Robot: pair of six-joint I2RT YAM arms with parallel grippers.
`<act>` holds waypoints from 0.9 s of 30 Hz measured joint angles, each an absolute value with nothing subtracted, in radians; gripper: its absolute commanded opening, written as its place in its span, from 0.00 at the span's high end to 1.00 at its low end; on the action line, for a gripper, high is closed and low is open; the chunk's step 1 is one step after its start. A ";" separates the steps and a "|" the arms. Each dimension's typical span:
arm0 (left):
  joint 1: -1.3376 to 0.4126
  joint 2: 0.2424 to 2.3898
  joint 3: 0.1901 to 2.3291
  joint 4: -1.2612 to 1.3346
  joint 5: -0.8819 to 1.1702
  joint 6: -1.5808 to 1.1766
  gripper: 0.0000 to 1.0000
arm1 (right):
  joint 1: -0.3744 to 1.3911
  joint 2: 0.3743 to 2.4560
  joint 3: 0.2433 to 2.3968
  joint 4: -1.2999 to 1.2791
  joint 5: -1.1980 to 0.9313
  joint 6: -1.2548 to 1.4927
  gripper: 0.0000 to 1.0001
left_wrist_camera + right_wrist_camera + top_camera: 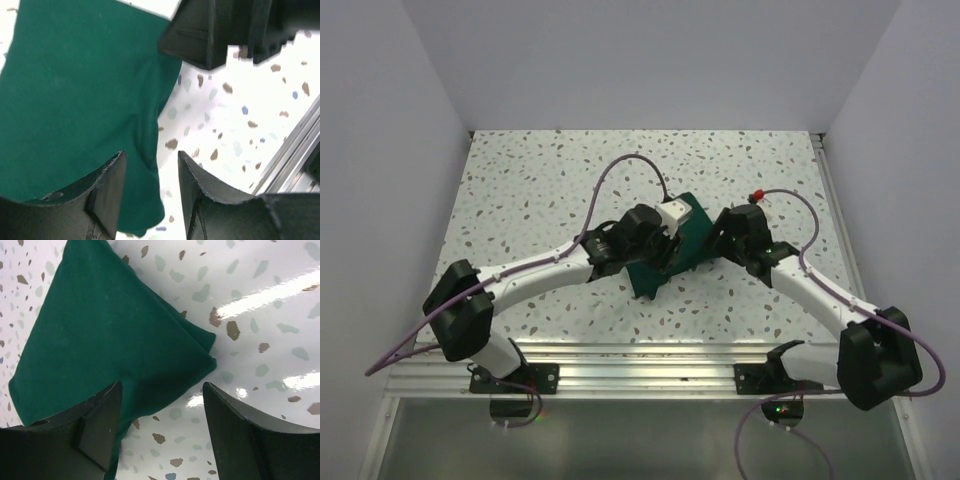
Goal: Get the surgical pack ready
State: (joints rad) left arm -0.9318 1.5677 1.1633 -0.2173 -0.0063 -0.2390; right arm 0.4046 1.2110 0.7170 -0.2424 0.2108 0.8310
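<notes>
The surgical pack shows as a folded dark green cloth bundle lying flat on the speckled table, mid-table between both arms. My left gripper hovers over its near left part. In the left wrist view the pack fills the left side and its edge runs down between the open jaws of the left gripper, which grip nothing. My right gripper stands at the bundle's right side. In the right wrist view the pack's layered folded corner lies just above the right gripper, which is wide open and empty.
The right arm's black wrist hangs close above the left gripper's view. An aluminium rail runs along the near table edge. White walls close in the left, right and back. A small red item sits on the right arm's cable.
</notes>
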 measured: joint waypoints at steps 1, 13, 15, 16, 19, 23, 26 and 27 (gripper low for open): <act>-0.932 1.554 1.133 -0.204 0.000 -0.235 0.54 | 0.405 1.226 0.724 -0.231 0.196 0.825 0.33; -0.932 1.538 0.923 -0.059 0.078 -0.221 0.74 | 0.400 1.375 0.758 -0.185 0.154 0.785 0.49; -0.932 1.538 0.919 -0.052 0.075 -0.218 0.83 | 0.397 1.398 0.766 -0.184 0.155 0.778 0.50; -0.932 1.538 0.918 -0.048 0.073 -0.215 0.86 | 0.395 1.407 0.770 -0.184 0.158 0.773 0.50; -0.932 1.538 0.905 -0.038 0.062 -0.206 0.91 | 0.381 1.420 0.772 -0.179 0.156 0.755 0.50; -0.932 1.539 0.877 -0.047 0.040 -0.199 0.94 | 0.353 1.423 0.778 -0.170 0.149 0.710 0.49; -0.932 1.542 0.865 -0.051 0.027 -0.198 0.94 | 0.340 1.438 0.793 -0.168 0.138 0.677 0.50; -0.932 1.544 0.865 -0.050 0.021 -0.198 0.94 | 0.337 1.441 0.798 -0.169 0.136 0.666 0.49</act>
State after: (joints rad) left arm -0.9318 1.5436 0.8654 -0.0502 0.0208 -0.1982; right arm 0.3374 1.4410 0.7979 -0.1688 0.1364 0.6662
